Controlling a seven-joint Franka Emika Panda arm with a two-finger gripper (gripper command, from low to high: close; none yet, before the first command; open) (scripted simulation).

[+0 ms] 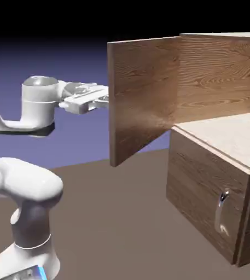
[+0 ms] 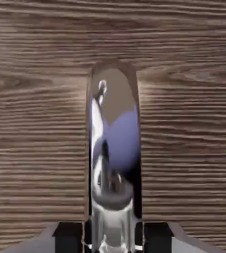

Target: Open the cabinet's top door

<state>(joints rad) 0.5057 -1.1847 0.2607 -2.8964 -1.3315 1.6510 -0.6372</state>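
Gripping now: the gripper [image 2: 113, 242] is clamping the silver handle [image 2: 113, 153], which is filling the gap between the two grey fingertips [image 2: 67, 236] in the hand view; the jaws are standing almost fully closed, pressed onto the metal bar.
Why the hold is like this: the fingers are straddling the handle from either side, so the bar is acting as the pull point for swinging the panel on its hinge; judging from the grip, a squeeze on the bar is giving more purchase than a push on flat wood would.
Hand pose: in the exterior view the gripper [image 1: 100, 100] is reaching level, its tip meeting the free edge of the top door [image 1: 143, 98].
Directly ahead of the fingers: the top door's dark wood-grain face [image 2: 40, 148] is filling nearly the whole hand view, just beyond the handle.
Door position: the top door is standing swung well out from the cabinet [image 1: 214, 180], showing its paler inner side to the exterior camera.
Beyond the door: the opened upper compartment [image 1: 231, 136] is showing pale wood inside.
Farther and lower: the lower panel [image 1: 203, 202] is staying shut, its short handle [image 1: 222, 213] untouched and well apart from the gripper.
Task progress, as a judgement: the opening is looking largely done.
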